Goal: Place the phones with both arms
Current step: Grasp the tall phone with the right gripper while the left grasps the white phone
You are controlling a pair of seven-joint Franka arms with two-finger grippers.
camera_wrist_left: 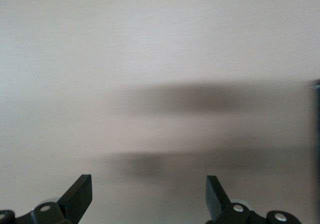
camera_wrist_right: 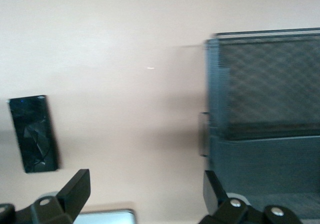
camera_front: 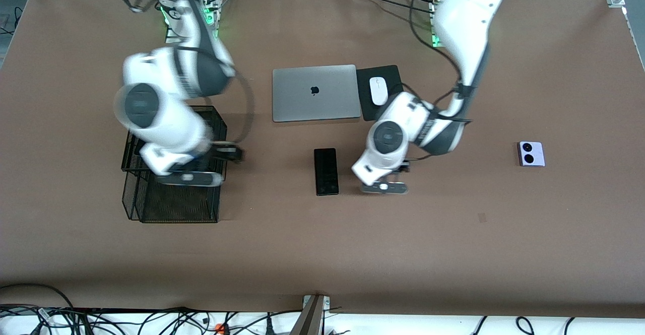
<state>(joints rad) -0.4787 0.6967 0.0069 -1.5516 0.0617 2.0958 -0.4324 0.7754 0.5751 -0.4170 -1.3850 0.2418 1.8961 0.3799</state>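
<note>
Seen from the front camera, the left gripper hangs low over the brown worktop, its jaws hidden under the wrist from this angle, with the long slim black slab phone lying flat just beside it toward the right arm's end; the lavender flip phone, two round black lenses up, lies well apart from that gripper toward the left arm's end. The right gripper is over the edge of a black wire-mesh basket, the arm blurred. A closed silver laptop and a white mouse on a black pad lie farther from the camera than the slab phone. In the left wrist view, the left gripper is spread wide with nothing between its fingers, only bare worktop and soft shadows under it, and a thin dark edge at the frame's border that cannot be identified. In the right wrist view, the right gripper is likewise spread and empty; the mesh basket stands by one finger, the slab phone lies out past the other, apart from the basket, and a laptop corner shows between the fingers.
</note>
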